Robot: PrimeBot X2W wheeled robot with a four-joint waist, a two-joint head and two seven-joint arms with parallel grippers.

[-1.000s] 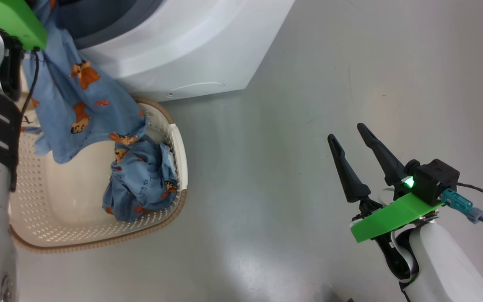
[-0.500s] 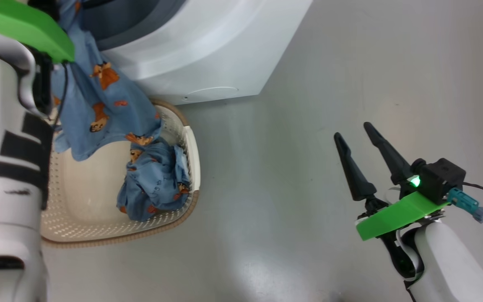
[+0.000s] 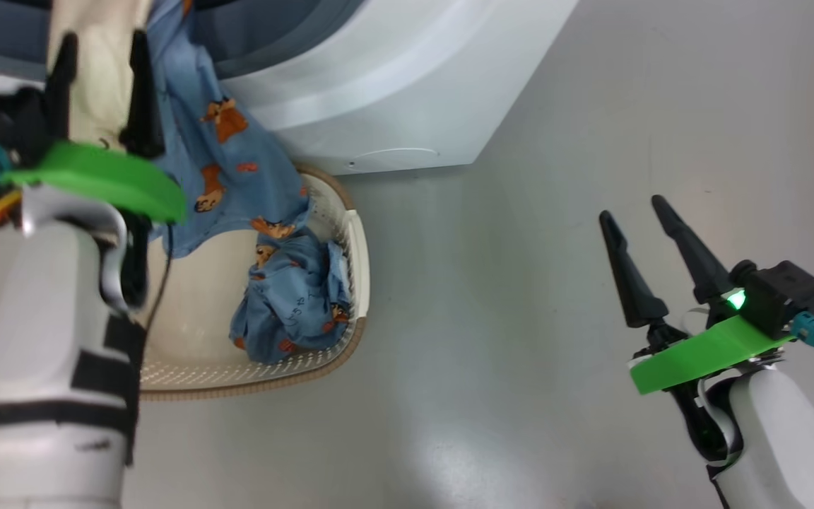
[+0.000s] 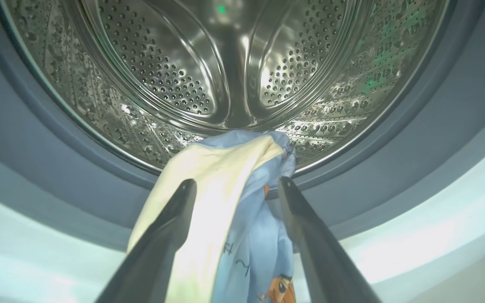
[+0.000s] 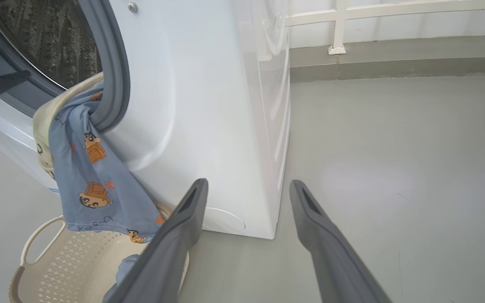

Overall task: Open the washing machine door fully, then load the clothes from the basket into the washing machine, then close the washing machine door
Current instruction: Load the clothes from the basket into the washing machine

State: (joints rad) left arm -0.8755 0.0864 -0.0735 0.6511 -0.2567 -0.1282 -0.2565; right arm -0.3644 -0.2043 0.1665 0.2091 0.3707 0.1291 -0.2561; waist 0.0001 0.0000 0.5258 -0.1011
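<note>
Clothes (image 3: 237, 162) draped over gasket (image 5: 114, 84) — basket (image 3: 359, 240) half-hidden behind left forearm (image 3: 46, 318).

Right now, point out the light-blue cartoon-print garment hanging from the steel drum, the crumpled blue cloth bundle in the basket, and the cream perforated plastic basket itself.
Hanging light-blue garment (image 3: 237, 170), head view, middle of the drape below the opening.
Crumpled blue bundle (image 3: 294, 297), head view, its centre.
Cream basket (image 3: 359, 261), head view, right-side rim.

left gripper (image 3: 100, 90) raised and stretched forward, fingers spread wide; right gripper (image 3: 632, 211) low at the side, fingers likewise parted
</note>
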